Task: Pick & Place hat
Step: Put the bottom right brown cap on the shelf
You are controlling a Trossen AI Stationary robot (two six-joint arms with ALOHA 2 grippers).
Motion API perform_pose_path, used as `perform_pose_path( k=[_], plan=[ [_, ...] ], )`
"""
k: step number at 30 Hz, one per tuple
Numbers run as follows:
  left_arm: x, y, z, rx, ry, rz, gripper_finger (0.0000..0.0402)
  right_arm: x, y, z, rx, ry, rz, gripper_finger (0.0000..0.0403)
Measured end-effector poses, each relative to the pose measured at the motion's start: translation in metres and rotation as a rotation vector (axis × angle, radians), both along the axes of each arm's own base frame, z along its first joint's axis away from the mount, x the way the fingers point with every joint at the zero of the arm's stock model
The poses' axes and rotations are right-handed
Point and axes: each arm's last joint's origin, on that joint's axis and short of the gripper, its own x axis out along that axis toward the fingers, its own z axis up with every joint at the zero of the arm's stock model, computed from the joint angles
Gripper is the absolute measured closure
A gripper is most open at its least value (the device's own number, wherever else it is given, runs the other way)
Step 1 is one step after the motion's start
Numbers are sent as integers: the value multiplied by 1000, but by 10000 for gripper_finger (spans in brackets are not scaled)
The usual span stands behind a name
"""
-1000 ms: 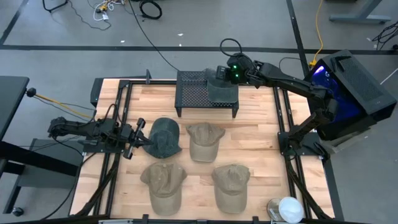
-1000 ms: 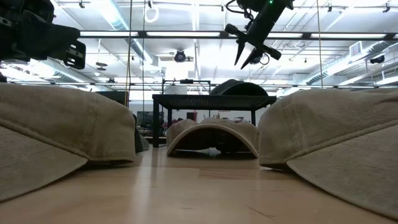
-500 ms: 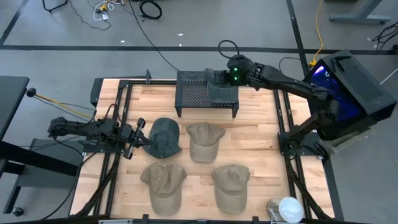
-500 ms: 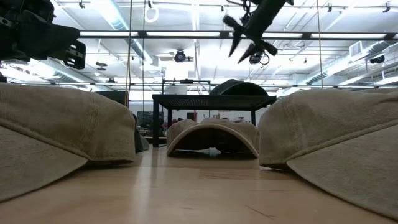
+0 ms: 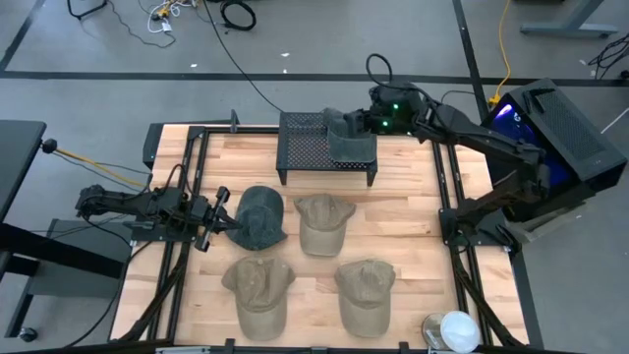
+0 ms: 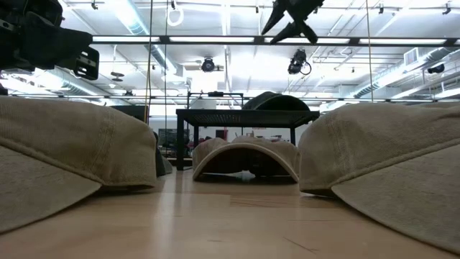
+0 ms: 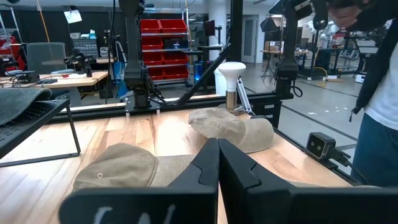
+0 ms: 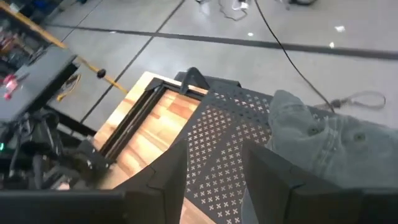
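High view: black mesh rack (image 5: 305, 147) at the table's (image 5: 413, 206) far edge, a grey-green hat (image 5: 351, 145) lying on its right end, brim toward the front. Right gripper (image 5: 366, 120) sits above the rack's right far corner, just off the hat. Left gripper (image 5: 218, 218) at the left edge, near a dark green hat (image 5: 260, 216). Four hats on the wood: dark green one and a tan hat (image 5: 321, 222) mid-table, two more tan hats (image 5: 259, 285) near the front edge, brims toward the front. White object (image 5: 456, 329) at the front right corner, partly cut off.

Low view: right gripper (image 6: 290, 20) high up, fingers spread, holding nothing. Rack (image 6: 246, 115) behind; near hats crop the sides.

Left wrist view: fingers (image 7: 205, 171) pressed together, empty.

Right wrist view: fingers (image 8: 273, 174) apart over the mesh; hat (image 8: 326, 146) partly cut off.
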Motion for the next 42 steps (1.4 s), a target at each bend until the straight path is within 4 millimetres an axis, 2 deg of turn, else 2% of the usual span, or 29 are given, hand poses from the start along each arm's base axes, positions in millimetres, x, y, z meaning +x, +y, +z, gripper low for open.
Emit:
perform_pose_path(
  k=[9,16,24,32,37,42],
  plan=[
    [0,0,0,0,0,0,399,8,35,3,-160,83,225,250],
    [0,0,0,0,0,0,399,25,76,-11,-231,153,423,250],
    [0,0,0,0,0,0,399,30,124,-57,-256,262,623,250],
    [0,0,0,0,0,0,399,21,167,-106,-162,357,824,250],
    [0,0,0,0,0,0,399,14,191,-121,-49,349,921,250],
    [0,0,0,0,0,0,399,7,210,-128,-35,368,967,250]
  ],
)
